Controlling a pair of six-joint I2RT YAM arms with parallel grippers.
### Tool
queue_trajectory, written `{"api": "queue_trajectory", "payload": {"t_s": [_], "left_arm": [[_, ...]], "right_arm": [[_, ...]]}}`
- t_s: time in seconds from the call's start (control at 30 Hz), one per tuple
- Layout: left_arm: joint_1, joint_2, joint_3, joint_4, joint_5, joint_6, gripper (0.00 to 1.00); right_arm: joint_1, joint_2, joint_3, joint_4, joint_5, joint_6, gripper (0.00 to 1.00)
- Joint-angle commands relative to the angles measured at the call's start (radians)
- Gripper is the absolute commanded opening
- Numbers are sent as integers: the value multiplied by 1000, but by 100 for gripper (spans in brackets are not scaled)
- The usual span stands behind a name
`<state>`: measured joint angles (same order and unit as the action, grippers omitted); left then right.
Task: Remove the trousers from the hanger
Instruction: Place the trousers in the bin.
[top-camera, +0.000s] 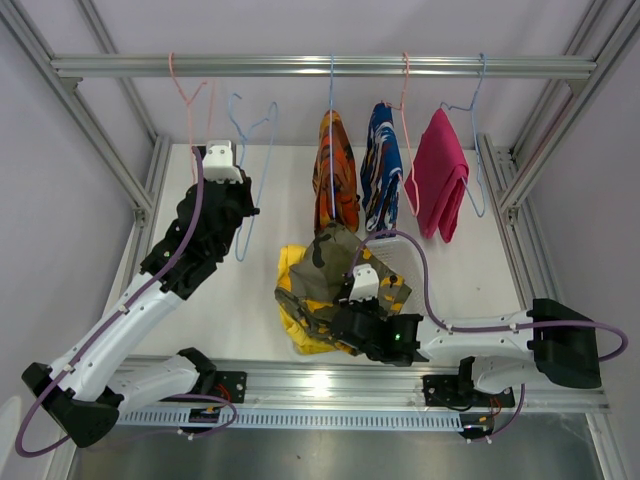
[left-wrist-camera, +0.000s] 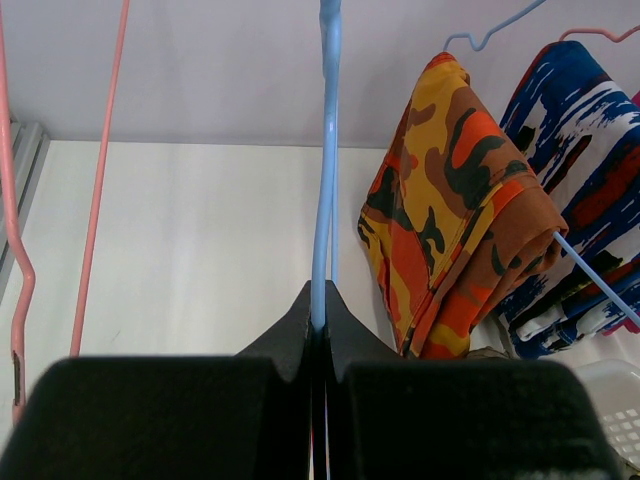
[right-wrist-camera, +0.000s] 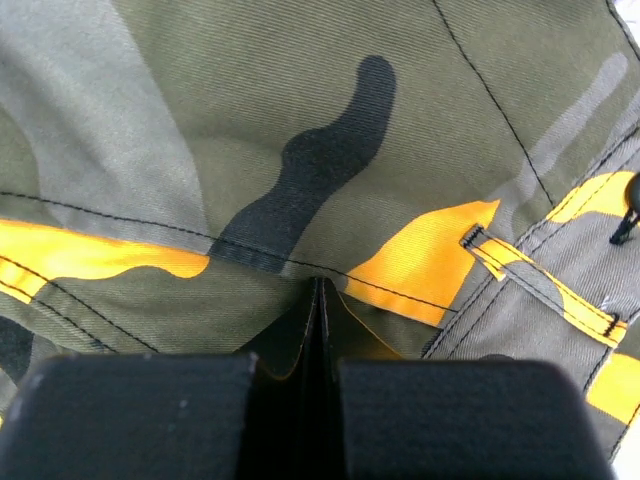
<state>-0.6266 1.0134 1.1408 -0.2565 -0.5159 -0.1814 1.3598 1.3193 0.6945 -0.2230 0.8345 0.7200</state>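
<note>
My left gripper is shut on the wire of an empty light-blue hanger held off the rail. My right gripper is shut on the yellow-grey camouflage trousers, which lie in the white basket on top of the plain yellow trousers. Orange-black trousers, blue-white-red trousers and magenta trousers each hang folded over a hanger on the rail.
An empty pink hanger hangs at the far left of the metal rail. A white mesh basket stands under the pile. Aluminium frame posts flank the table.
</note>
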Motion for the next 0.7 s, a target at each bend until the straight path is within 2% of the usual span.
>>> {"api": "queue_trajectory", "payload": {"t_s": [0.0,0.1,0.13,0.23,0.37,0.5,0.67], "left_arm": [[-12,1,25,19,8,16,1],[-12,4,34,20,-3,13,1],[-12,5,34,20,-7,11,1],[-12,10,33,20,-7,13,1],[-12,14,36,20,-6,14,1],[-12,16,40,19,-3,14,1],[-13,19,34,17,-3,14,1]], "right_arm": [[7,4,-12,-13,41,87,0],[10,-11,6,-45,58,82,3],[12,-28,22,-53,66,75,16],[21,-70,46,-72,90,49,46],[22,-121,69,-88,117,15,50],[22,-146,66,-32,121,-34,52],[15,-85,63,34,130,-62,53]]}}
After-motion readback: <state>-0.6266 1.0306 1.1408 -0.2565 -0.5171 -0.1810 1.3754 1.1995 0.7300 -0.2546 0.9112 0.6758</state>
